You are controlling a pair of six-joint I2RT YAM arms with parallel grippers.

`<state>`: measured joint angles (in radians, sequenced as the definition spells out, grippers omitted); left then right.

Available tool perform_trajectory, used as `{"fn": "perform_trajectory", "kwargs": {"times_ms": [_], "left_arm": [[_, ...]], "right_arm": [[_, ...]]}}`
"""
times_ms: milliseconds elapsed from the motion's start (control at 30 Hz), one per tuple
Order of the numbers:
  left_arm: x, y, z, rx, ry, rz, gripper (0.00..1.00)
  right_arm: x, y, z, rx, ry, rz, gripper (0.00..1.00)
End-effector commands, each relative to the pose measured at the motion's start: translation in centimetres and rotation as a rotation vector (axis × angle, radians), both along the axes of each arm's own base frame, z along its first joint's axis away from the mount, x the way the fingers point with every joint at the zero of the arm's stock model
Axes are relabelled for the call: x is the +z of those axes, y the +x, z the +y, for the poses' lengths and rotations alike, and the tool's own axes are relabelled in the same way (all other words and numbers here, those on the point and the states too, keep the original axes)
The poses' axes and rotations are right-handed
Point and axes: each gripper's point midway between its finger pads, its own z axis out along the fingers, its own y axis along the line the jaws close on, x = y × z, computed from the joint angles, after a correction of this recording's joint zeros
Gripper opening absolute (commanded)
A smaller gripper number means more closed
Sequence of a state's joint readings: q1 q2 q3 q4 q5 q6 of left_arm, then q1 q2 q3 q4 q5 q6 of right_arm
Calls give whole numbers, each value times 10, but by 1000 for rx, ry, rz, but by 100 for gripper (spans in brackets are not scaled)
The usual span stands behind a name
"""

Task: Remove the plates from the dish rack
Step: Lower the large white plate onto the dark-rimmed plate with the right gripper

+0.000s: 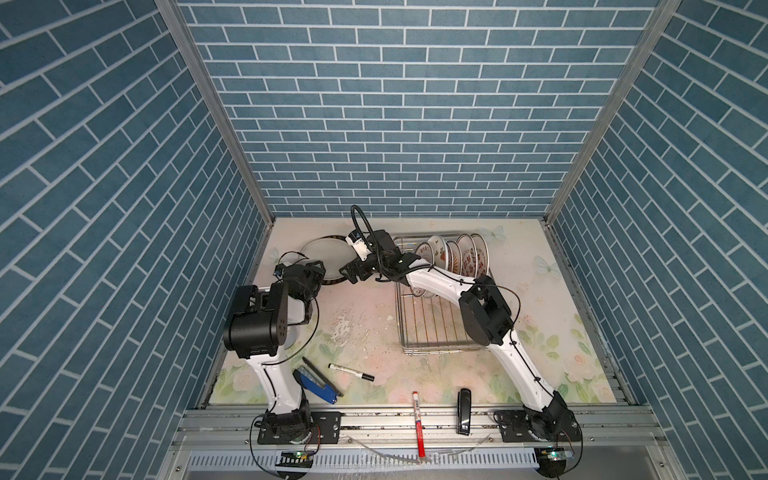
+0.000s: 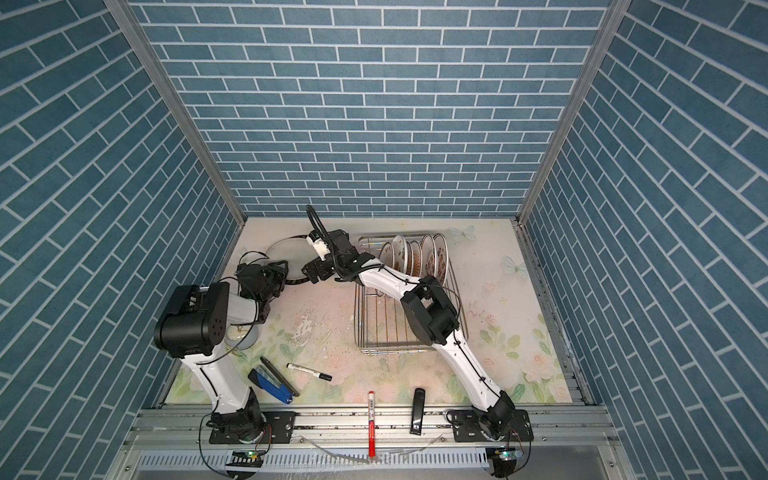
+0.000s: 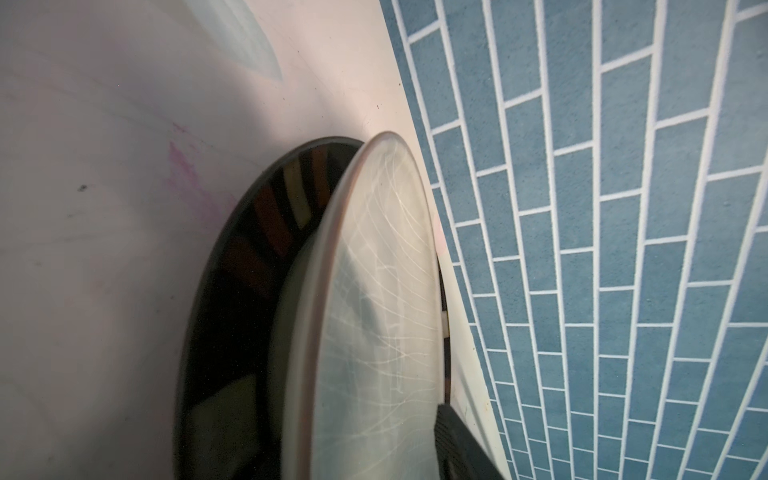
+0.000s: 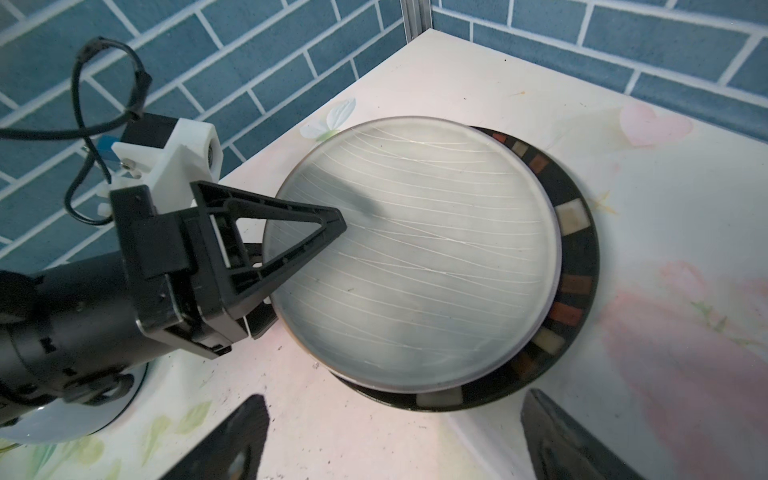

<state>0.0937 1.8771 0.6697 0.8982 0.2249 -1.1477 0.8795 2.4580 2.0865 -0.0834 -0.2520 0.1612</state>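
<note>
A round matte-grey plate (image 4: 415,257), scored with fine pale lines, lies on a glossy black-rimmed plate (image 4: 577,257) at 11 o'clock on the table (image 1: 365,316). The left gripper (image 4: 305,266) straddles its rim, fingers released; the right gripper (image 1: 351,274) gapes empty. Printed plates (image 1: 467,257) stand in the wire dish rack (image 1: 436,332) at 1 o'clock, partly hidden behind the right arm (image 1: 440,282).

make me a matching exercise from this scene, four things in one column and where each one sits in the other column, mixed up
Things:
1. grey plate
2. dark-rimmed plate
3. printed plates
4. red pen

Places:
a. standing on edge in the dish rack
b. lying across the front metal rail
c. flat on the table, under another plate
d. stacked on top of another plate

Pairs: 1-d, 2-c, 3-a, 4-b
</note>
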Motion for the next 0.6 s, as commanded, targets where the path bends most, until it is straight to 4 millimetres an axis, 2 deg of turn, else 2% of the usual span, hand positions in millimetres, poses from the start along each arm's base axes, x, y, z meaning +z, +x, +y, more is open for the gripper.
{"fn": "perform_trajectory", "kwargs": {"times_ms": [0, 67, 133, 467, 567], "left_arm": [[29, 17, -1, -46, 62, -63, 55], [25, 17, -4, -63, 65, -51, 56], [24, 18, -3, -67, 84, -28, 61], [20, 11, 3, -68, 160, 65, 63], [19, 9, 6, -62, 190, 88, 71]], "right_arm": [[14, 2, 4, -3, 38, 15, 96], [14, 0, 5, 0, 41, 16, 96], [14, 0, 5, 2, 45, 20, 96], [16, -2, 3, 2, 51, 29, 95], [17, -3, 3, 5, 53, 29, 95]]}}
